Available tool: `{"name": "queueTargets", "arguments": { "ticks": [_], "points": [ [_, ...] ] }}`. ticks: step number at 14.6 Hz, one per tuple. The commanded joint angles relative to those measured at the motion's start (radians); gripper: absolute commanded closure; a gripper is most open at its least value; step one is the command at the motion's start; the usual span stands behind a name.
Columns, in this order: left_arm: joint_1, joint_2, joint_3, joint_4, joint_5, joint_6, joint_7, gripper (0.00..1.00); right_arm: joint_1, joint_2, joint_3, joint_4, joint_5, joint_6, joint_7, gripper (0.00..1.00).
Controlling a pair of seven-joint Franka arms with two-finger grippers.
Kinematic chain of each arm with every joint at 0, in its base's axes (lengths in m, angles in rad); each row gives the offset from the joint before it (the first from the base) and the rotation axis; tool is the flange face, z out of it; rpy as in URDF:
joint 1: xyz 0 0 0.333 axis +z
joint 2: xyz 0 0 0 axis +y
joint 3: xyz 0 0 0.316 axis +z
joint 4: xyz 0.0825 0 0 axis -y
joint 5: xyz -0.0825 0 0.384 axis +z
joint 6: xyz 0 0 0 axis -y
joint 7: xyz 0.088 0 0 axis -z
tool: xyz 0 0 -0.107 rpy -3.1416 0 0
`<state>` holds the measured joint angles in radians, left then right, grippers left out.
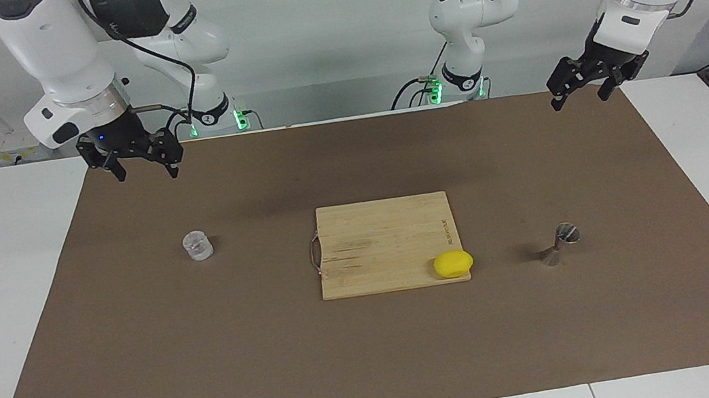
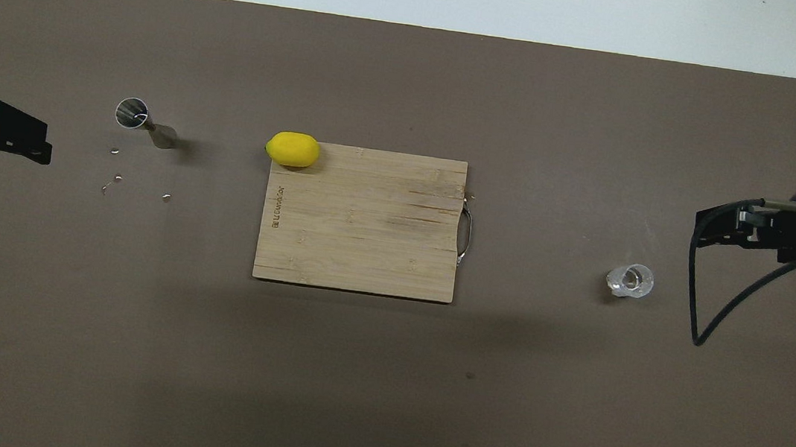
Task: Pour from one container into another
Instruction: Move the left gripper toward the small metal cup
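The small clear glass cup point(image 1: 198, 245) point(image 2: 630, 281) stands upright on the brown mat toward the right arm's end. The steel hourglass jigger point(image 1: 560, 244) point(image 2: 143, 123) stands upright toward the left arm's end, farther from the robots than the cup. My right gripper point(image 1: 145, 172) point(image 2: 698, 229) hangs open and holds nothing, raised over the mat at its own end, apart from the cup. My left gripper point(image 1: 579, 99) point(image 2: 46, 142) also hangs open with nothing in it, raised over the mat's edge at its end, apart from the jigger. Whether the cup holds liquid I cannot tell.
A wooden cutting board point(image 1: 374, 244) point(image 2: 359, 234) with a metal handle lies mid-mat between cup and jigger. A yellow lemon point(image 1: 453, 263) point(image 2: 292, 149) rests on the board's corner toward the jigger. Small droplets point(image 2: 111, 172) dot the mat beside the jigger.
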<state>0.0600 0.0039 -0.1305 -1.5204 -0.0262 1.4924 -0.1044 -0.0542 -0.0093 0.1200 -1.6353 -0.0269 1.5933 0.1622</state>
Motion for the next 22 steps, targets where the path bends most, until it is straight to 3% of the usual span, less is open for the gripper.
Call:
{"name": "queueTargets", "arguments": {
  "ticks": [1, 10, 17, 22],
  "points": [
    [0.003, 0.001, 0.000, 0.019, 0.005, -0.026, 0.021, 0.00, -0.012, -0.005, 0.007, -0.009, 0.002, 0.007, -0.017, 0.00],
    [-0.011, -0.010, -0.003, -0.003, 0.003, -0.009, 0.020, 0.00, -0.010, -0.005, 0.006, -0.009, 0.002, 0.005, -0.020, 0.00],
    [-0.020, -0.097, -0.012, -0.220, 0.003, 0.199, 0.014, 0.00, -0.010, -0.006, 0.006, -0.009, 0.002, 0.005, -0.020, 0.00],
    [-0.003, 0.010, -0.005, -0.213, -0.067, 0.210, 0.006, 0.00, -0.010, -0.006, 0.006, -0.009, 0.002, 0.005, -0.021, 0.00]
  ]
}}
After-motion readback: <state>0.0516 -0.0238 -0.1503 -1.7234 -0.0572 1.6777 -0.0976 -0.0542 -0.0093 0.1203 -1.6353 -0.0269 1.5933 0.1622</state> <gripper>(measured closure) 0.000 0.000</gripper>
